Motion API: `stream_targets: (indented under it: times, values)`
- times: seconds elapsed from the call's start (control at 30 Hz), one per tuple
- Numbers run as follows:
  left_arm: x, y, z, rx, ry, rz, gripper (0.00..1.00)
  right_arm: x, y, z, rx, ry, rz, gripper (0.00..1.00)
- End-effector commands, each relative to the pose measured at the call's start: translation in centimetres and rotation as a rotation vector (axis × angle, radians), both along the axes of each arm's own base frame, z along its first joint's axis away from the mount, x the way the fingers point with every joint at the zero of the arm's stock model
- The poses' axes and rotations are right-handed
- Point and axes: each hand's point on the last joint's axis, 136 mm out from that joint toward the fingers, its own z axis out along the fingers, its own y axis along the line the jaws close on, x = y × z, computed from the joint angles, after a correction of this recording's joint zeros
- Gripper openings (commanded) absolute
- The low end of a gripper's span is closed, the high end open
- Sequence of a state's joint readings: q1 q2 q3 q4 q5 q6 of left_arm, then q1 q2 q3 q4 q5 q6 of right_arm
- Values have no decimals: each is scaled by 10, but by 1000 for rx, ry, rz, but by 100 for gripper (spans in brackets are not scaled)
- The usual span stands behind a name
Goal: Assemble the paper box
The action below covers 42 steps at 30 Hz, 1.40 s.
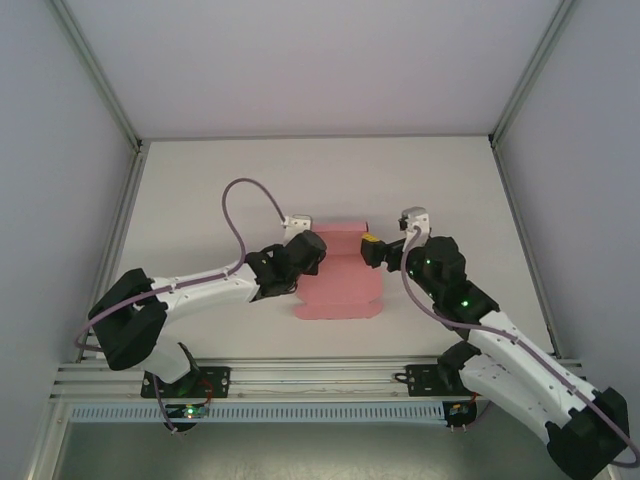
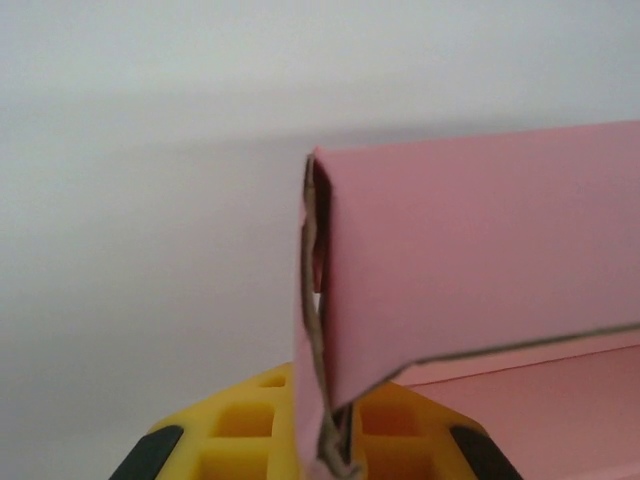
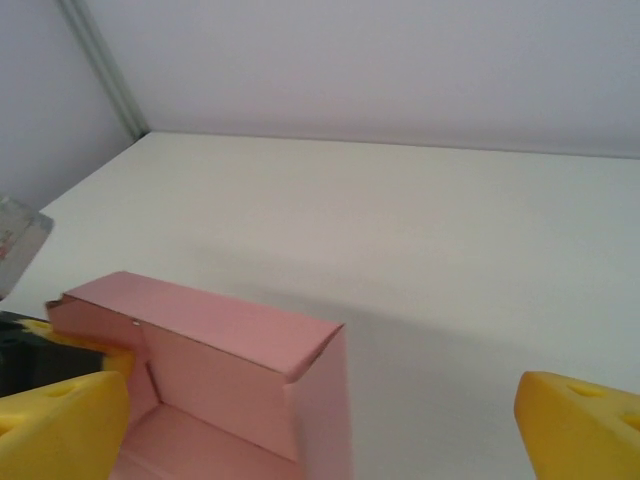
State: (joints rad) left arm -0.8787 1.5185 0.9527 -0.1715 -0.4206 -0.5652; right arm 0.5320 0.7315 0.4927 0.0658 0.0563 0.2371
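Note:
The pink paper box (image 1: 340, 275) lies partly folded at the middle of the white table, its far wall and side walls raised and a flat panel stretching toward me. My left gripper (image 1: 318, 250) is shut on the box's left side wall; in the left wrist view the yellow pads (image 2: 250, 430) pinch the doubled cardboard edge (image 2: 325, 300) at the left gripper (image 2: 340, 440). My right gripper (image 1: 368, 248) stands open at the box's right end. In the right wrist view its yellow fingers (image 3: 60, 425) are spread wide, and the box's right wall (image 3: 325, 400) rises between them without touching.
White enclosure walls with aluminium posts (image 1: 100, 75) close in the table on the left, right and back. A metal rail (image 1: 320, 375) runs along the near edge by the arm bases. The left arm's purple cable (image 1: 245, 190) loops above the table.

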Motion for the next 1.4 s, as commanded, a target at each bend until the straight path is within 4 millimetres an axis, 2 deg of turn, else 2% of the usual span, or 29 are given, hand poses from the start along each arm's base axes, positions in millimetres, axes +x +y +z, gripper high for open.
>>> stream_targets:
  times: [0.0,0.07,0.13,0.2,0.23,0.37,0.43,0.5,0.67,0.77,0.83,1.0,1.1,1.23,1.37]
  values:
    - [5,-3,30,281,-81,-323,0,-4,-32,-2,21,61,-148,98]
    - [-1,-6,31,397,-75,-514,0,-9,-45,-4,35,82,-195,98]
    - [-19,-6,20,525,-16,-748,0,-16,-54,-6,39,95,-217,98]
    - [-38,2,10,653,65,-954,0,-22,-60,-7,46,96,-228,98]
    - [-37,7,11,717,81,-993,0,-24,-62,-8,48,94,-230,98]
    - [-14,23,8,1040,113,-1137,0,-29,-70,-6,49,79,-249,98]
    - [5,24,5,1191,93,-1185,0,-29,-73,-7,45,79,-261,98]
    - [22,17,0,1308,60,-1262,0,-29,-73,-9,41,84,-265,98]
    - [43,-28,-8,1410,-174,-1511,0,-30,-75,-13,27,100,-270,98]
    - [38,-56,-21,1443,-309,-1692,0,-30,-77,-13,28,95,-275,98]
    - [29,-69,-38,1483,-345,-1816,0,-31,-78,-13,29,91,-277,98]
    - [23,-77,-95,1644,-472,-2078,0,-35,-88,-13,29,77,-309,98]
    - [18,-81,-117,1707,-573,-2221,0,-37,-95,-13,34,71,-340,98]
    - [17,-85,-131,1789,-635,-2328,0,-37,-100,-17,42,79,-356,99]
    - [12,-91,-125,1739,-595,-2304,6,-36,-98,-22,47,97,-344,98]
